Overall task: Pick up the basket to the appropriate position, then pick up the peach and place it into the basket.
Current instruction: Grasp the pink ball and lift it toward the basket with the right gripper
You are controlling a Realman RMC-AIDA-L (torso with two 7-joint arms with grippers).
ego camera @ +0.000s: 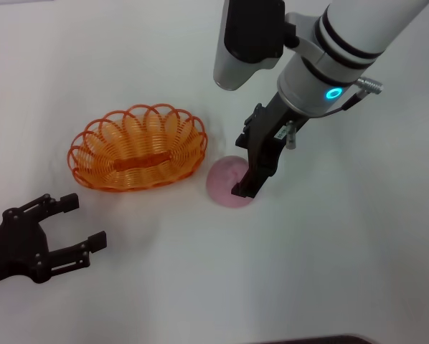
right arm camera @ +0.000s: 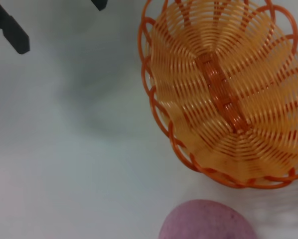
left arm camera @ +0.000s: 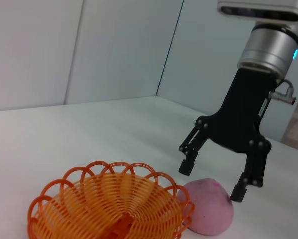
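Observation:
The orange wire basket (ego camera: 177, 162) stands empty on the white table, left of centre. It also shows in the left wrist view (left arm camera: 53, 187) and the right wrist view (right arm camera: 159, 102). The pale pink peach (ego camera: 225, 183) lies on the table just right of the basket, close to its rim. My right gripper (ego camera: 241, 166) is open and lowered over the peach. In the left wrist view the right gripper (left arm camera: 212, 180) has one finger on each side of the peach (left arm camera: 206, 209), with gaps showing. My left gripper (ego camera: 87, 222) is open and empty at the front left, apart from the basket.
The white table (ego camera: 329, 272) runs on to the right and front. A pale wall (left arm camera: 114, 50) rises behind the table in the left wrist view. The peach (right arm camera: 209, 223) and the left gripper's fingers (right arm camera: 14, 36) show at the edges of the right wrist view.

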